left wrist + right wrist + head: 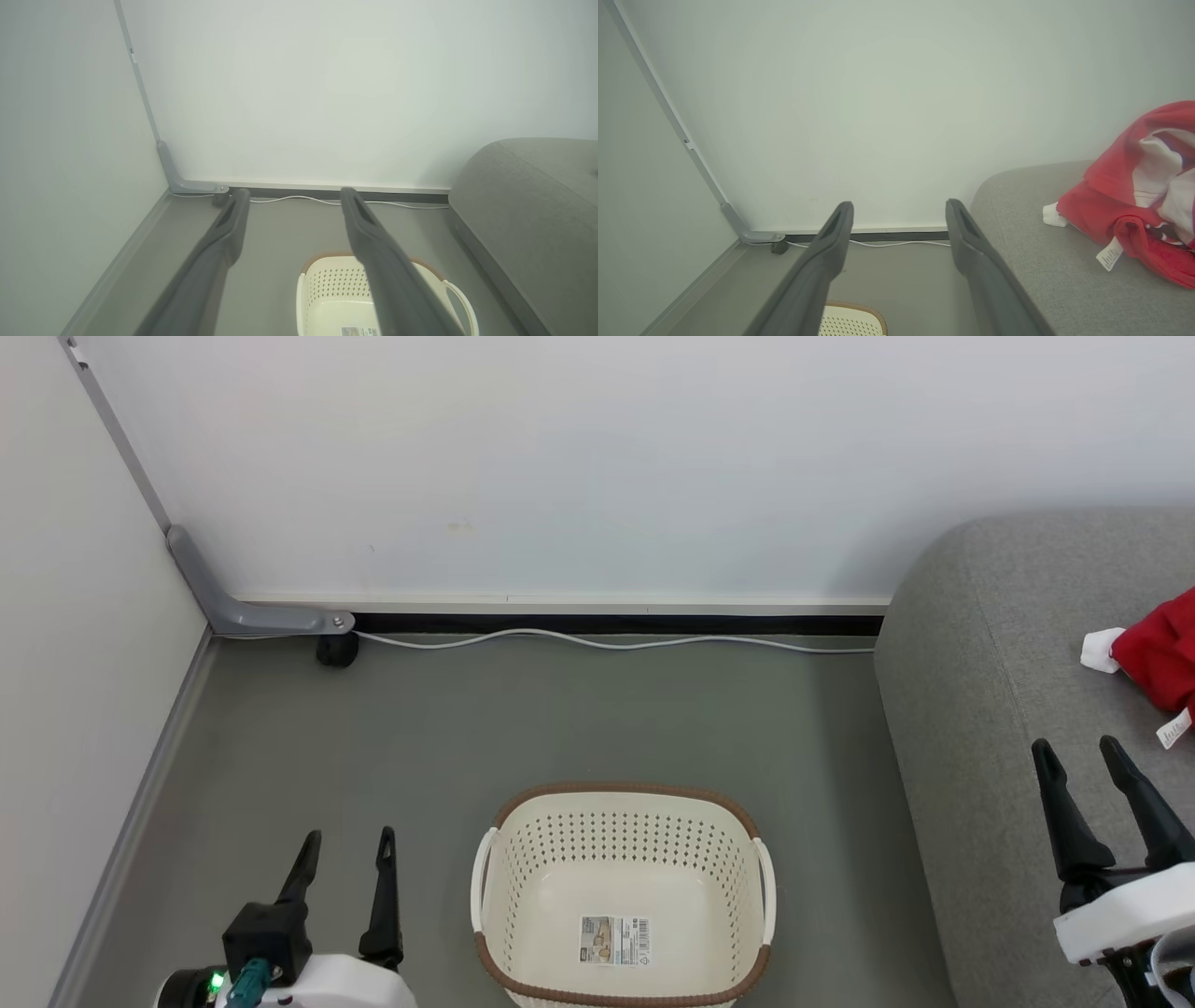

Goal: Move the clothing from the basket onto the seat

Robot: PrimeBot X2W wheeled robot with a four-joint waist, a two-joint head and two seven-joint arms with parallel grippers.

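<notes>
A pale wall [597, 457] fills the upper half of the head view, and grey floor [560, 728] runs below it. The seat [990, 709] takes the right side of the frame, its rounded end toward the wall and its length running down to the bottom edge.

The basket [621, 789] stands on the floor at bottom centre, mouth up, nothing in it but a label sticker [614, 940] on its base. Its long axis seems to run left to right across the frame, with a white handle at each end.

The clothing [1162, 653] lies bunched on the seat at the right edge, cut off by the frame – a white-trimmed tip points left. The right wrist view shows it as a crumpled red-and-white heap at the right, a small white tag [1108, 255] at its lower edge.

The left fingers [384, 887] at lower left are spread apart over the floor, beside the basket, holding nothing. The right fingers [1064, 812] at lower right are spread too, above the seat – near the clothing, not touching it.

A white cable [607, 639] trails along the foot of the wall.
</notes>
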